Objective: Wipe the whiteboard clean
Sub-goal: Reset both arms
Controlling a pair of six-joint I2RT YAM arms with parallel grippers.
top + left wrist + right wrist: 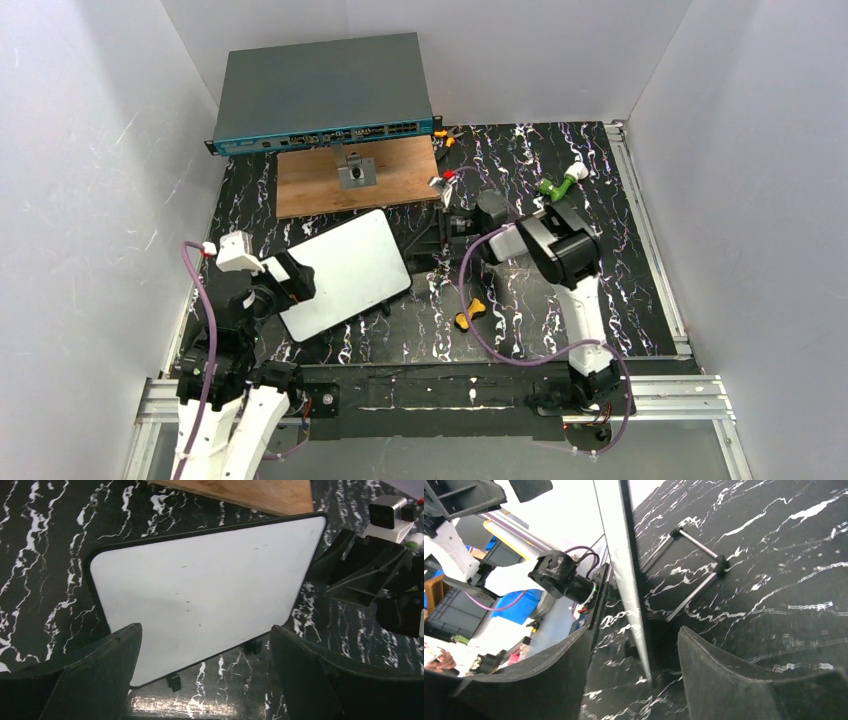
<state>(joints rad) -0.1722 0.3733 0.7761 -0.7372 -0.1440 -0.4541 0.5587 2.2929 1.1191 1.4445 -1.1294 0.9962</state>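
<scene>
1. There are two claws. The right gripper [633,631] has its jaws apart. The whiteboard's [350,268] right edge stands between them with a gap on each side, so nothing is gripped.
2. The left gripper [205,632] is spread wide and empty, above the board's far-left corner.
3. The one whiteboard sits left of centre on the black marbled table [640,290], between the claws. Only a few faint specks mark it, none readable.
4. One wooden panel [310,185] lies just behind it and carries one small grey metal block [357,172].
5. Behind the panel is one flat blue-grey box [320,85] with a row of ports. Its print is too small to read.
6. One orange piece [470,314] lies near the right arm.
</scene>
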